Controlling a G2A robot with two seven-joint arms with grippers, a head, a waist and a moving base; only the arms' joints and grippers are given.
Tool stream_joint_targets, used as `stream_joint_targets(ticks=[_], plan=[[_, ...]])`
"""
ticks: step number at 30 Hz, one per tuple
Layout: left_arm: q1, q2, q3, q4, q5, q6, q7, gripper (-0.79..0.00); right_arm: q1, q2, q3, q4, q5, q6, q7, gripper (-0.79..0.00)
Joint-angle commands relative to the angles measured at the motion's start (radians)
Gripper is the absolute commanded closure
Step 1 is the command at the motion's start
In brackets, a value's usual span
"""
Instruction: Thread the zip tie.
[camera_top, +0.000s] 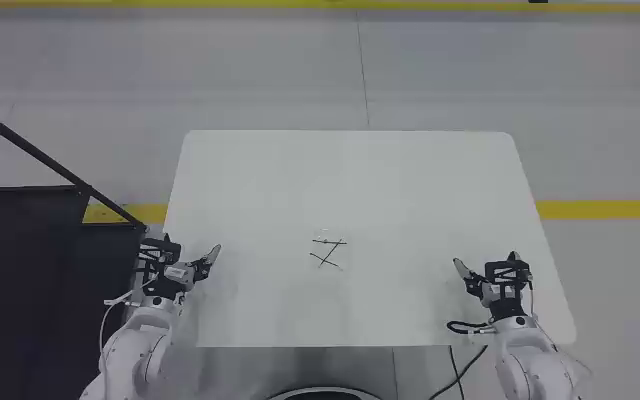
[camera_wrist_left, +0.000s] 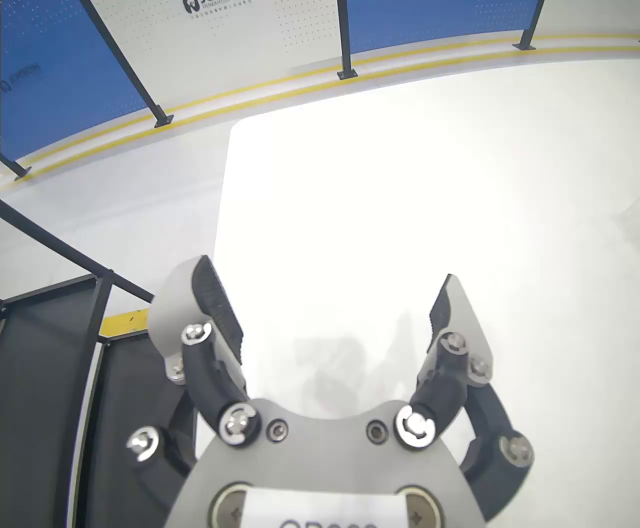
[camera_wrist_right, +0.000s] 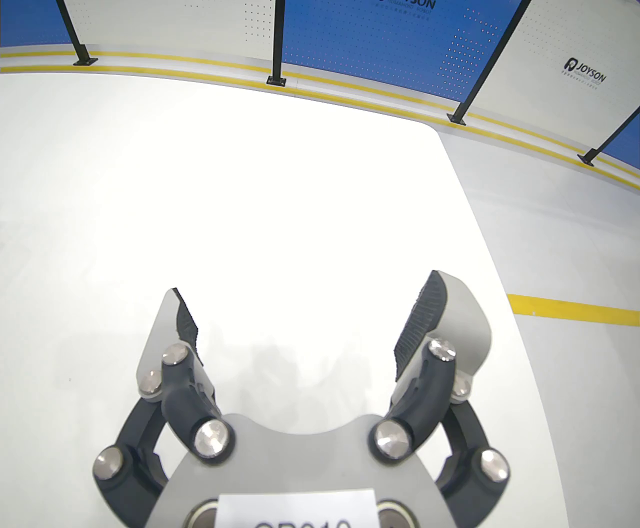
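At the near edge of the white counter (camera_top: 400, 170), the left gripper (camera_wrist_left: 326, 272) hangs over the near left corner. Its fingers (camera_wrist_left: 220, 305) are spread wide with nothing between them. The right gripper (camera_wrist_right: 307, 284) sits over the near right corner, just inside the counter's right edge. Its fingers (camera_wrist_right: 417, 310) are also spread wide and hold nothing. The ribbed black pads of both pairs face bare counter.

Farther in, about midway between the two grippers and near the counter's middle, lies the zip tie (camera_top: 328, 252). It shows as a small cluster of thin dark and pale strands crossing one another flat on the surface, well apart from either gripper. How many strands there are is too fine to tell.

A dark panel (camera_top: 45, 280) in a black frame stands just beside the counter's left side. A yellow floor line (camera_top: 590, 209) runs out from under the counter to the right. Beyond the far edge is grey floor, then a second yellow line, then blue and white fence panels (camera_wrist_right: 375, 40) on black posts.
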Motion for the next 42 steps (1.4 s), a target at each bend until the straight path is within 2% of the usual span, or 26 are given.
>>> stream_joint_targets(ticks=[1,11,18,21,26,30,33,38,42], plan=[[0.000,0.000,0.000,0.000,0.000,0.000,0.000,-0.784,0.000,0.000,0.000,0.000,0.000,0.000,0.000,-0.785],[0.000,0.000,0.001,0.001,-0.001,-0.002,-0.001,-0.785,0.000,0.000,0.000,0.000,0.000,0.000,0.000,-0.785],[-0.039,0.005,0.014,-0.020,-0.021,-0.149,-0.108,-0.785,0.000,0.000,0.000,0.000,0.000,0.000,0.000,-0.785],[-0.083,0.007,0.010,-0.025,-0.081,-0.222,-0.167,-0.785,0.000,0.000,0.000,0.000,0.000,0.000,0.000,-0.785],[-0.172,0.014,0.032,-0.012,-0.163,-0.393,-0.290,-0.785,0.000,0.000,0.000,0.000,0.000,0.000,0.000,-0.785],[-0.261,0.015,0.066,0.022,-0.263,-0.470,-0.413,-0.785,0.000,0.000,0.000,0.000,0.000,0.000,0.000,-0.785],[-0.330,0.012,0.112,0.053,-0.316,-0.481,-0.489,-0.785,0.000,0.000,0.000,0.000,0.000,0.000,0.000,-0.785],[-0.435,0.007,0.173,0.118,-0.499,-0.487,-0.661,-0.785,0.000,0.000,0.000,0.000,0.000,0.000,0.000,-0.785],[-0.435,0.007,0.173,0.118,-0.499,-0.487,-0.661,-0.785,0.000,0.000,0.000,0.000,0.000,0.000,0.000,-0.785]])
